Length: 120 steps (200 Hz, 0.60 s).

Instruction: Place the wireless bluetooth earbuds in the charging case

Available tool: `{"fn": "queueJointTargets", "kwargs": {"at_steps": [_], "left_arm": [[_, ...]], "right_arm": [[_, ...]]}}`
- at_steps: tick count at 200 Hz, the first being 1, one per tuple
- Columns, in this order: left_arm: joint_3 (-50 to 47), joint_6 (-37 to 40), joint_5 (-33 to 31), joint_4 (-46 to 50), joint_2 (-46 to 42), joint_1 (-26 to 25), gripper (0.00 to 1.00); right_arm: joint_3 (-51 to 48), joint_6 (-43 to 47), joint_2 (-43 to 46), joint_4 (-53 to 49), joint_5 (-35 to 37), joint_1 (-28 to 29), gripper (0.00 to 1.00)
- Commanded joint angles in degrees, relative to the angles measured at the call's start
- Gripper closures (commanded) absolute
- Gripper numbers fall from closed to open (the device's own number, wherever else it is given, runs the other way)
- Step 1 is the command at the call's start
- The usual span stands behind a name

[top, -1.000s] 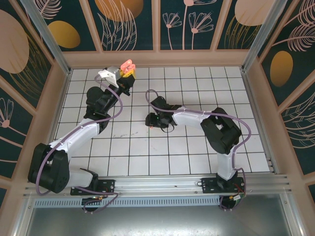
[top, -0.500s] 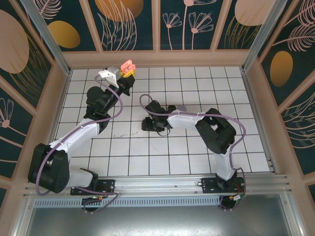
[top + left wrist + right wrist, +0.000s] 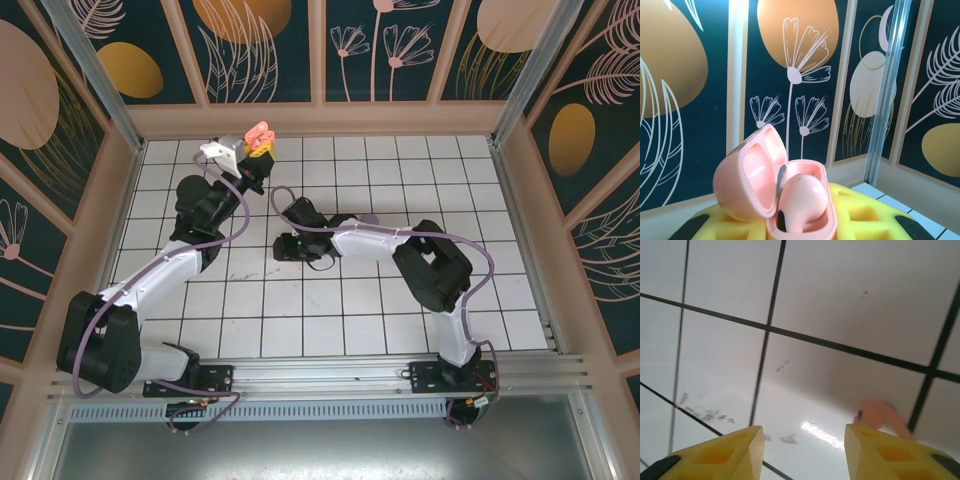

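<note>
Right hand (image 3: 802, 452), open, has swung left to white tiled counter (image 3: 400, 300) centre; salmon-orange stemmed earbud (image 3: 880, 416) just beside it, pickup not yet lined up. Left hand (image 3: 800, 227) grips open pink clamshell charging case (image 3: 747, 185) near far-left corner

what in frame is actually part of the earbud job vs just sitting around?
Job: open pink charging case in left hand, with a seated earbud; loose salmon earbud on the tile ahead of open right hand.
Not job: tiled table, smudges on it, patterned walls.
</note>
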<state>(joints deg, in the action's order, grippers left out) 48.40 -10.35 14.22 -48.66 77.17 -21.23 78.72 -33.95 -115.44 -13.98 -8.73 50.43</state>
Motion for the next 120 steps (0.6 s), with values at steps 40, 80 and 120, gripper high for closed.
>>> {"fn": "queueJointTargets", "kwargs": {"at_steps": [40, 80, 120], "left_arm": [[3.2, 3.7, -1.9, 3.3, -3.3, 2.3, 1.0], [3.2, 5.4, -2.8, 5.1, -3.8, 2.6, 1.0], [3.0, 5.9, -3.2, 5.6, -3.6, 2.7, 1.0]], "right_arm": [[1.6, 33.0, 2.8, -6.8, 9.3, -3.5, 0.47], [2.7, 46.3, 1.8, -5.7, 5.3, -6.2, 0.47], [6.8, 51.8, -0.4, -10.0, -0.6, -6.7, 0.47]]}}
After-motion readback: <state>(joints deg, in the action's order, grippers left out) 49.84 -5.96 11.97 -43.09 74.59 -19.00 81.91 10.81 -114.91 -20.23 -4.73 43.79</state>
